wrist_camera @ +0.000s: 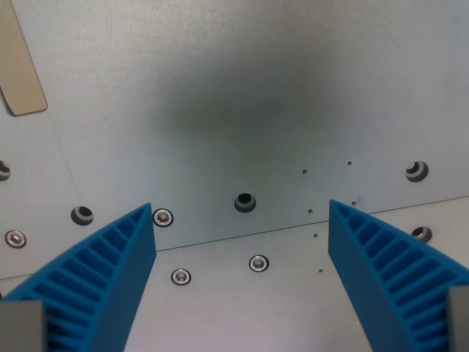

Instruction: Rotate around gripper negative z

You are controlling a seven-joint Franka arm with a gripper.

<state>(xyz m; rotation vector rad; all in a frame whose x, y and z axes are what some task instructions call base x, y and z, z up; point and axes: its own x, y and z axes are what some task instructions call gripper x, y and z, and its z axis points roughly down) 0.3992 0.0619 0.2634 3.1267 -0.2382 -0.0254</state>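
My gripper (242, 224) hangs open over a grey metal plate (242, 95). Its two blue ribbed fingers, one at the wrist view's left (102, 279) and one at the right (388, 271), stand wide apart with nothing between them. Below the gap lies a dark hole (245, 202) in the plate. The gripper's soft shadow darkens the plate above that hole.
A seam (242, 236) runs across the plate, slanting up to the right. Screws (258, 262) and holes (416, 171) dot the surface on both sides of it. A beige strip (18, 66) lies at the top left corner.
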